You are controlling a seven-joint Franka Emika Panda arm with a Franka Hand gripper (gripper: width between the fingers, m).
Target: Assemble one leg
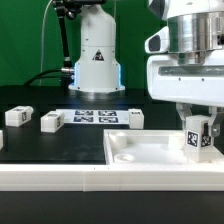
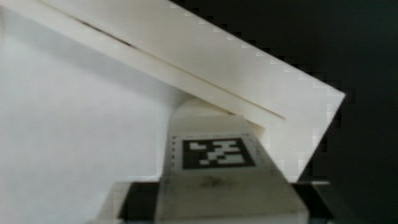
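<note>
The large flat white tray-like piece (image 1: 150, 150) lies on the black table (image 1: 50, 150). At its corner toward the exterior view's right, my gripper (image 1: 197, 124) is clamped on the leg (image 1: 196, 138) — a small white block, taller than wide, upright, its black-and-white tag (image 2: 217, 152) facing out — resting on the tray's surface.

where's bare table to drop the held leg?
Bare black table between the four loose legs and the white tray piece. Crowded: the row with the marker board, and the tray corner where the gripper holds a leg.
</note>
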